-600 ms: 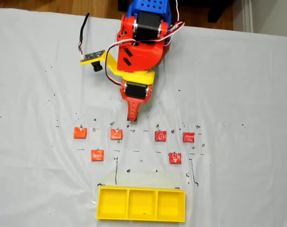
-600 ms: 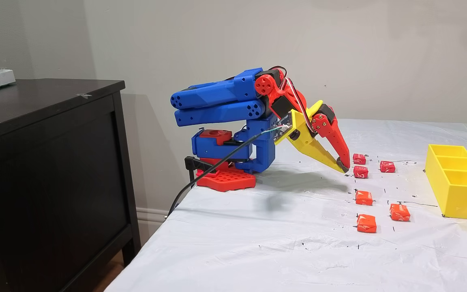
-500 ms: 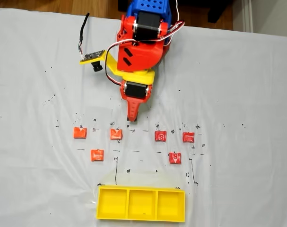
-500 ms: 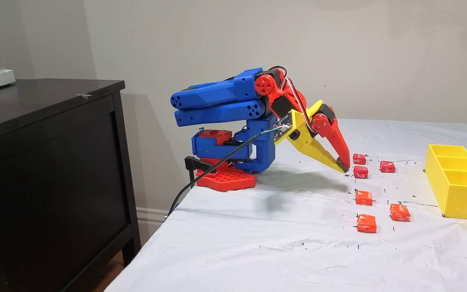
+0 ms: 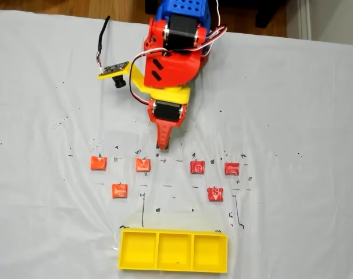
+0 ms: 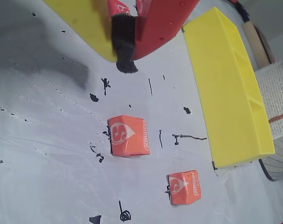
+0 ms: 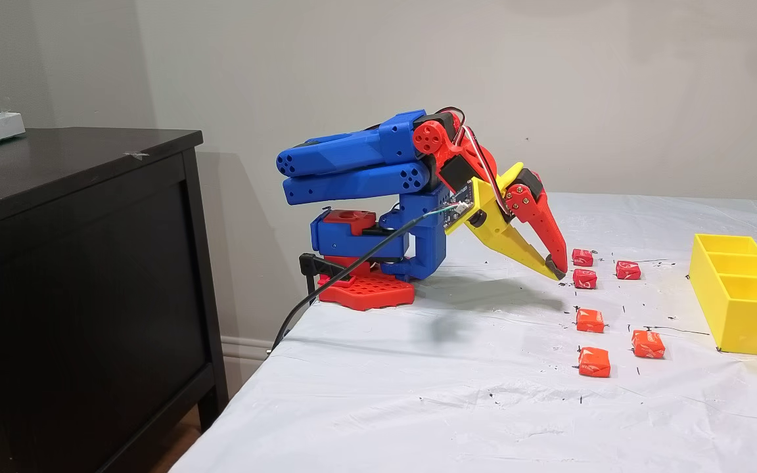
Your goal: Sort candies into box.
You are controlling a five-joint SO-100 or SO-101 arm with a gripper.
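Nothing has moved: tool (image 5: 160,146), jaws together and empty, hovers just beyond 6 candies (image 5: 143,165) on the tabletop (image 5: 292,104), yellow box (image 5: 173,250) nearest the camera.

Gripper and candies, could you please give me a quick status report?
Gripper shut, empty, tip low over the table. Six candies loose on the cloth, none in the yellow box. Nothing in the way.
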